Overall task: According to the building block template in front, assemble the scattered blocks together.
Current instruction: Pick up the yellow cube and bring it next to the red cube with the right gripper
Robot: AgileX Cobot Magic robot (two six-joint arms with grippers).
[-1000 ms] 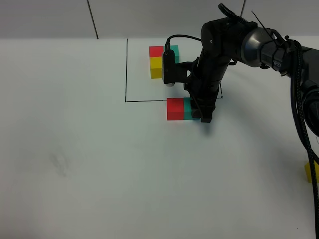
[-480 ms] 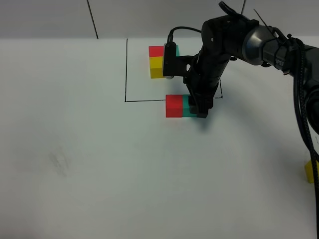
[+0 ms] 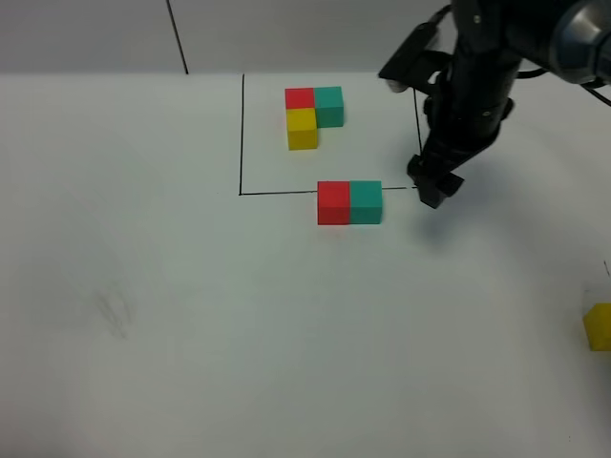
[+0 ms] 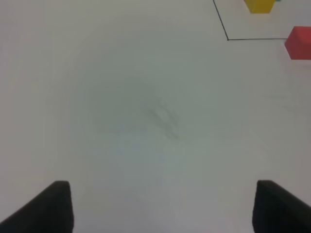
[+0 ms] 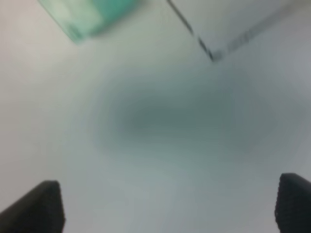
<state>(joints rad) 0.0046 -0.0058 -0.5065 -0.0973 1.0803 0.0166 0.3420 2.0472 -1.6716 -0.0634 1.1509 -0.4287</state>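
The template, an L of red, teal and yellow cubes (image 3: 311, 114), sits inside a thin black drawn rectangle (image 3: 242, 134) at the back. In front of it, on the frame's front line, the loose red cube (image 3: 334, 202) and the loose teal cube (image 3: 366, 201) stand side by side, touching. The loose yellow cube (image 3: 599, 326) lies at the far right edge. My right gripper (image 3: 431, 191) hovers just right of the teal cube, open and empty; the right wrist view shows the teal cube (image 5: 87, 17) blurred. My left gripper (image 4: 160, 204) is open over bare table, with the red cube (image 4: 299, 42) far off.
A white table (image 3: 191, 315) carries everything. A faint smudge (image 3: 115, 313) marks its left part. The black frame's corner (image 5: 214, 53) shows near my right gripper. The right arm (image 3: 487, 57) reaches in from the back right.
My right gripper has let go of the teal cube and moved up and to the right, away from it. The teal cube stays against the red one.
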